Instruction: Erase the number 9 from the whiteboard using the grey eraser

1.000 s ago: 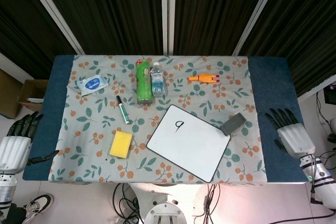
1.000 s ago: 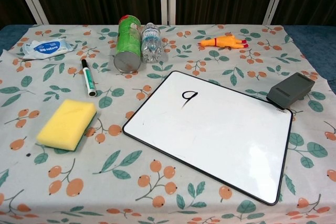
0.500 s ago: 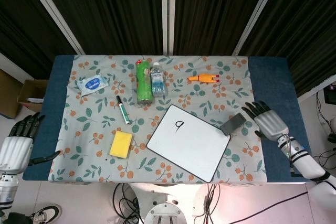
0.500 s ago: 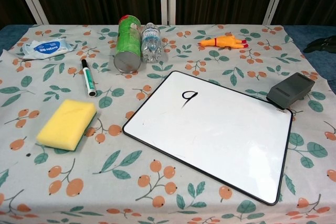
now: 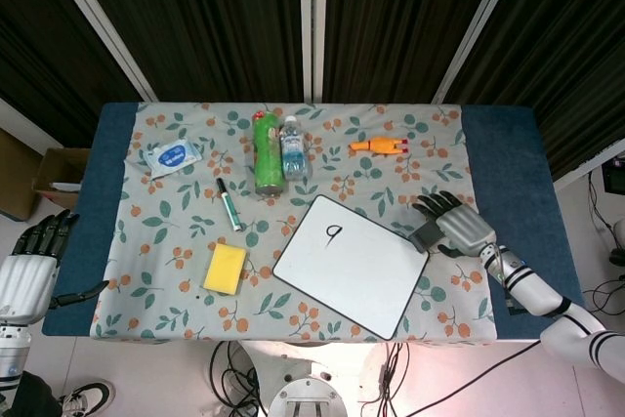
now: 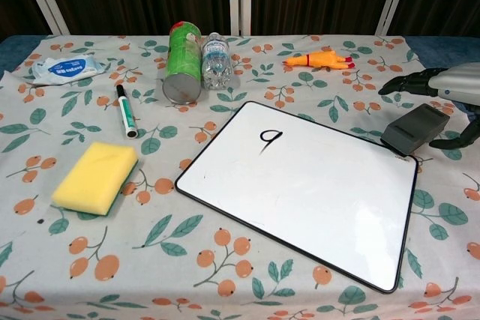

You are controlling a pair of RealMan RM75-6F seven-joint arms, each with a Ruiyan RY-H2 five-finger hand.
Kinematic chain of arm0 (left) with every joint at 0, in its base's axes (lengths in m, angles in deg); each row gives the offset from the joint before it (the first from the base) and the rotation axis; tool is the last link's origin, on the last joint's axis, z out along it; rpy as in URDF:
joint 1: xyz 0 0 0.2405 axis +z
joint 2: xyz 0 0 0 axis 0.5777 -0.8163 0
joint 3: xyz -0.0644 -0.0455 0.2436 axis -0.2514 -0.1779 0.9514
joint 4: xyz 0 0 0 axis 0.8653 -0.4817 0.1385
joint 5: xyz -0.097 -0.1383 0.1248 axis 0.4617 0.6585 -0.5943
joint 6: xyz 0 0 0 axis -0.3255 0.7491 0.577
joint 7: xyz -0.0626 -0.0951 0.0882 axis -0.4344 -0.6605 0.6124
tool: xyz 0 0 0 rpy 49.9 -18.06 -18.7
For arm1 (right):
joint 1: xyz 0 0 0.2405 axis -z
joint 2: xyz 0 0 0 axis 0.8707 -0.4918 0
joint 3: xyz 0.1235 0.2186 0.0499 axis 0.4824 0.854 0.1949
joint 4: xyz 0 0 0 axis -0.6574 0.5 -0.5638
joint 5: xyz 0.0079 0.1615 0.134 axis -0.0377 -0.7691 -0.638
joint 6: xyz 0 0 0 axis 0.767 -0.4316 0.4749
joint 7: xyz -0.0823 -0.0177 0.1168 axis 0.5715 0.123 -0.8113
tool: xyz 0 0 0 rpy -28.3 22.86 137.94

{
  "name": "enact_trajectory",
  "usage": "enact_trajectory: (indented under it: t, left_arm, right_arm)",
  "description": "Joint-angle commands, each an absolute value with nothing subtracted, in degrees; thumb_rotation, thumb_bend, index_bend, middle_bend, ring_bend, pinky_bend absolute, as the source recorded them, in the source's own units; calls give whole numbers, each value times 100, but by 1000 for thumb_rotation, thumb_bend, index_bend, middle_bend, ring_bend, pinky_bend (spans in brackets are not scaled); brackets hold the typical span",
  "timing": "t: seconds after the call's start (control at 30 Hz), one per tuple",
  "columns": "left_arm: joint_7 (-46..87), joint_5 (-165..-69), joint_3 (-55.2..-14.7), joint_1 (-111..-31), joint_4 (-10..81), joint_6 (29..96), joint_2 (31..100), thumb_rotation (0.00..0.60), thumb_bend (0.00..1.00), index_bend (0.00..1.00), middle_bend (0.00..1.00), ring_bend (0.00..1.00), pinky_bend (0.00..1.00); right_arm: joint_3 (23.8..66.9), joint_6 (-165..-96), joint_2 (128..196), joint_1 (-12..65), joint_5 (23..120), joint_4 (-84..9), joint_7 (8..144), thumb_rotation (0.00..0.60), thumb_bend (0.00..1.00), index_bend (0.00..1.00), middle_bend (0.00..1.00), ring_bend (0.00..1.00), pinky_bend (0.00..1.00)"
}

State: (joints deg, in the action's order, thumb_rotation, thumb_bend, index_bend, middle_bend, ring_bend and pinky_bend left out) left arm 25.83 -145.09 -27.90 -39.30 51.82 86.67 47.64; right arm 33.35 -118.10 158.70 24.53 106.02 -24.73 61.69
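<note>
Dark curtains hang behind my table (image 5: pixel 508 153), which is blue at the ends and covered in the middle by a leaf-and-berry cloth (image 6: pixel 225 275). The grey eraser (image 6: pixel 415 128) lies at the right corner of the whiteboard (image 6: pixel 315 200), overlapping its edge, and the board's black 9 (image 6: pixel 270 139) sits near the far left part, untouched. My right hand (image 5: pixel 459 227) hovers just over and beside the eraser with its fingers spread wide, holding nothing; whether a fingertip touches the eraser I cannot tell. Left of the board lie a yellow sponge (image 6: pixel 95 177) and a green marker (image 6: pixel 126 110). Beyond them a green can (image 6: pixel 182 61) and a water bottle (image 6: pixel 217 59) lie side by side, with a wipes packet (image 6: pixel 66 69) far left and an orange rubber chicken (image 6: pixel 324 60) toward the back right. My left hand (image 5: pixel 31 266) rests off the table's left edge, fingers apart and empty.
</note>
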Motion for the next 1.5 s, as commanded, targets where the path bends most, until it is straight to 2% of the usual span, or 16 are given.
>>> enact_trajectory:
  t: [0.03, 0.17, 0.37, 0.5, 0.7, 0.9, 1.13, 1.5]
  left_arm:
    - [2599, -14528, -2790, -3927, 5203, 8682, 4750, 281, 29, 39, 50, 64, 170]
    - [2610, -14543, -2805, -3930, 5218, 8705, 4737, 280, 29, 39, 50, 64, 170]
    - [2582, -14524, -2812, -3925, 5188, 8700, 4745, 280, 29, 39, 45, 64, 170]
    - [2553, -14522, -2807, -3926, 5161, 8687, 4762, 281, 30, 39, 45, 64, 169]
    - [2508, -14517, -2808, -3923, 5117, 8683, 4778, 284, 30, 39, 45, 64, 170]
    - [2487, -14510, -2806, -3914, 5105, 8686, 4774, 280, 29, 39, 45, 64, 169]
    - [2473, -14504, -2805, -3907, 5095, 8685, 4773, 281, 29, 39, 45, 64, 170]
    - [2466, -14507, -2806, -3921, 5079, 8659, 4790, 280, 30, 39, 45, 64, 170]
  right_arm:
    - [3296, -11821, 15931, 2410, 10614, -2447, 6141, 600, 229, 0, 65, 0, 28]
    - [3239, -11894, 16001, 2371, 10641, -2402, 6098, 600, 232, 25, 121, 24, 78]
    - [3173, -11908, 16037, 2322, 10602, -2367, 6034, 600, 240, 181, 187, 69, 109]
    - [3146, -11935, 16050, 2307, 10579, -2370, 6016, 600, 242, 250, 203, 87, 120]
    - [3121, -12018, 16090, 2326, 10518, -2349, 6071, 600, 246, 277, 213, 107, 149]
    - [3063, -12022, 16137, 2340, 10479, -2339, 6067, 600, 262, 323, 285, 167, 213]
    - [3037, -12098, 16140, 2338, 10464, -2323, 5972, 600, 265, 352, 313, 192, 240]
    - [2992, -12212, 16204, 2365, 10458, -2226, 5932, 600, 294, 498, 434, 317, 378]
